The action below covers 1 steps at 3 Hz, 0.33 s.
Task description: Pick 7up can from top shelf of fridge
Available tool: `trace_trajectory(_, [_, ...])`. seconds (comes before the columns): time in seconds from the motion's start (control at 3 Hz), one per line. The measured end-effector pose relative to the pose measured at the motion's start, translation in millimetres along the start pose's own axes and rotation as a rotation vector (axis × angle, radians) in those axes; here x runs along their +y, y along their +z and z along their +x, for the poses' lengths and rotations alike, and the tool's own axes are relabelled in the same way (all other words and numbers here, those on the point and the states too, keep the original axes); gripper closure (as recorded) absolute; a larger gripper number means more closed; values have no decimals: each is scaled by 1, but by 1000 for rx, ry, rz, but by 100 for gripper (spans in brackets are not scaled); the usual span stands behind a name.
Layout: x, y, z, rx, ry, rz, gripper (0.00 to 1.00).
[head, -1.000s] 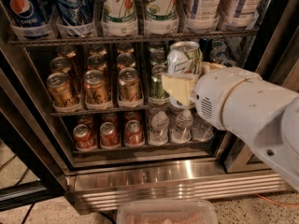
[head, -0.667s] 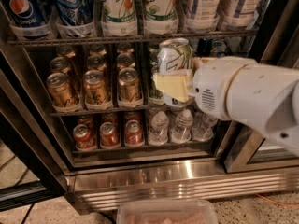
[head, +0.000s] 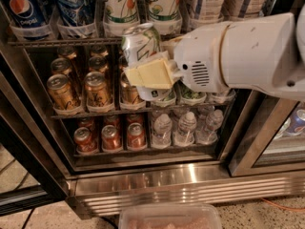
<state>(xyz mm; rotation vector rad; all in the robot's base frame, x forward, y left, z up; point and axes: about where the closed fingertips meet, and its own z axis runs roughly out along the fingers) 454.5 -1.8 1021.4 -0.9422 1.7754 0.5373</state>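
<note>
7up can (head: 141, 43): upper centre of frame, tilted, off the top shelf (head: 62, 42), just below its front bar, in front of the copper cans (head: 97, 87). Gripper (head: 145, 70): jaws clamped on the can's middle, white arm (head: 257, 51) entering from the right. Fridge (head: 167, 187): ribbed base along the bottom.

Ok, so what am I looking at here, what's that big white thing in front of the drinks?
That white shape is a robot arm, seen by one camera facing a fridge. At its tip a pincer is shut on a tilted 7up can, held just below the top shelf, in front of the middle rack. That shelf carries Pepsi cans and other 7up cans. Lower racks hold copper cans and water bottles.
</note>
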Motion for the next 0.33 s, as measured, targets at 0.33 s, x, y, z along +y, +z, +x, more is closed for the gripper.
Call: trace_trajectory(0.33, [13,-1,-1,15,-10,-43,100])
